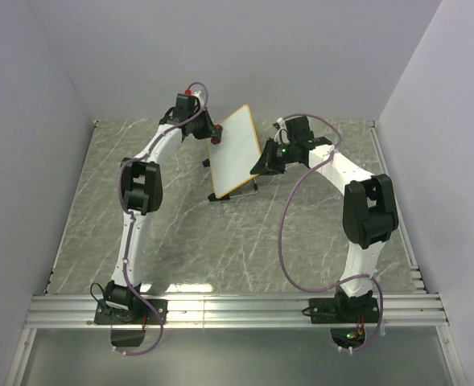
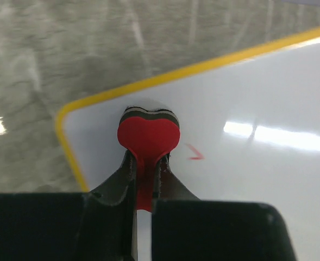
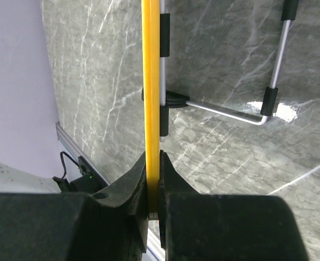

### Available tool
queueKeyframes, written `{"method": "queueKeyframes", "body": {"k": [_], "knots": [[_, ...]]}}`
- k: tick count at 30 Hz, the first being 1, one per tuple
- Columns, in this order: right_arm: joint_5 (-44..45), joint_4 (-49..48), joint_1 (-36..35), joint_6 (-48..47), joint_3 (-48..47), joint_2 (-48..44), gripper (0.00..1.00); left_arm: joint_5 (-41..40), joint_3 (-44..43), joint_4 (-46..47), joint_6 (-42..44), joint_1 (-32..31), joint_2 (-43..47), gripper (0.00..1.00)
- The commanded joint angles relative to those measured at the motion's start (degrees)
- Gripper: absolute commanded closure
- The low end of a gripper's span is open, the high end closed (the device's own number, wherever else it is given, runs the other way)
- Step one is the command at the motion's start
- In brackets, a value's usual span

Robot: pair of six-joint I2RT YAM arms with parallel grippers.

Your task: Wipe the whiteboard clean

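Right gripper (image 3: 153, 163) clamped on yellow frame of whiteboard (image 1: 235, 153), tilted on its wire stand (image 3: 225, 111) at table's (image 1: 180, 241) far side; left gripper (image 2: 146, 163) pinches red eraser (image 2: 149, 136) at board's face; board judged light, stiff, slick: hold by frame edge.

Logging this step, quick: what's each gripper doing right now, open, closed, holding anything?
Left gripper: closed, holding the red eraser.
Right gripper: closed on the whiteboard, at its yellow edge.
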State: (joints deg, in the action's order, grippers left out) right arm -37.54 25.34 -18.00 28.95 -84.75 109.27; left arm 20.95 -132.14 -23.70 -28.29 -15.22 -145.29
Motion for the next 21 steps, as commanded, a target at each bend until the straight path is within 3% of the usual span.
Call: {"method": "queueKeyframes", "body": {"k": [1,12,16,21], "knots": [[1.4,6.0,-5.5,-6.1,1.5,0.7,1.0,-3.6,2.5,-5.8,1.8,-0.8,-5.9,1.0],[1.4,4.4,-6.5,-5.0,2.6,0.3,1.0,1.8,5.2,-3.2,2.1,-1.2,-1.0,1.0],[1.9,5.5,-7.1,-6.0,2.8,0.2,1.0,8.6,5.7,-1.2,3.9,-3.2,2.8,1.0],[3.9,8.6,-7.8,-9.3,1.9,0.4,1.0,9.4,7.8,-3.9,8.8,-7.1,6.9,1.0]]}}
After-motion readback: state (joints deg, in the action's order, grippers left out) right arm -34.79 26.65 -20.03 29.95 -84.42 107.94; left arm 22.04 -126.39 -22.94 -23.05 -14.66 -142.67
